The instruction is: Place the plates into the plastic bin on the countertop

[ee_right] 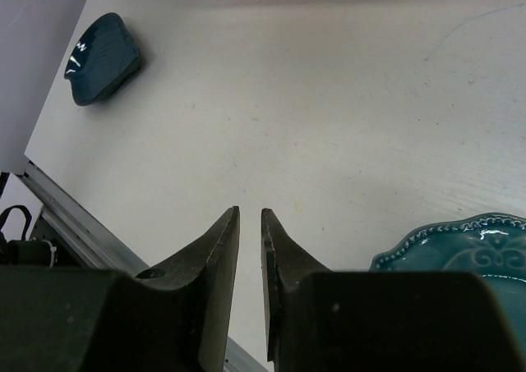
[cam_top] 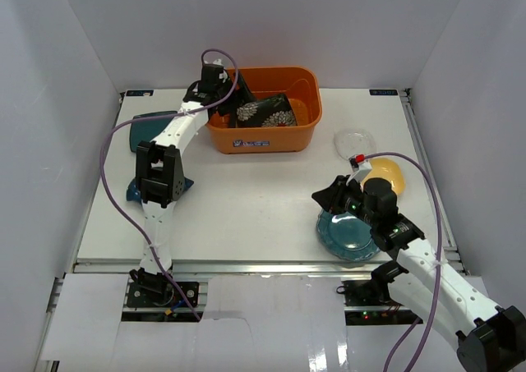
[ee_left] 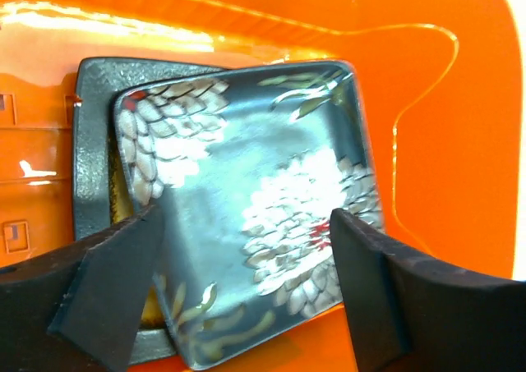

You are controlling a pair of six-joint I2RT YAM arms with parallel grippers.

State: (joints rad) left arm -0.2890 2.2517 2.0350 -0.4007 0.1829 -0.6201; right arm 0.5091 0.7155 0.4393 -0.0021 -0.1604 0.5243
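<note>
The orange plastic bin stands at the back of the white countertop. My left gripper hangs open inside the bin, its fingers wide apart over the black plate with white flowers. That plate lies tilted on the amber plate with a black rim. My right gripper is shut and empty, just left of the teal scalloped plate, which also shows in the right wrist view. The yellow plate and the clear glass plate lie at the right.
A dark teal rounded-square plate lies left of the bin. Another dark teal dish lies beside the left arm and shows in the right wrist view. Metal rails edge the table, with white walls around it.
</note>
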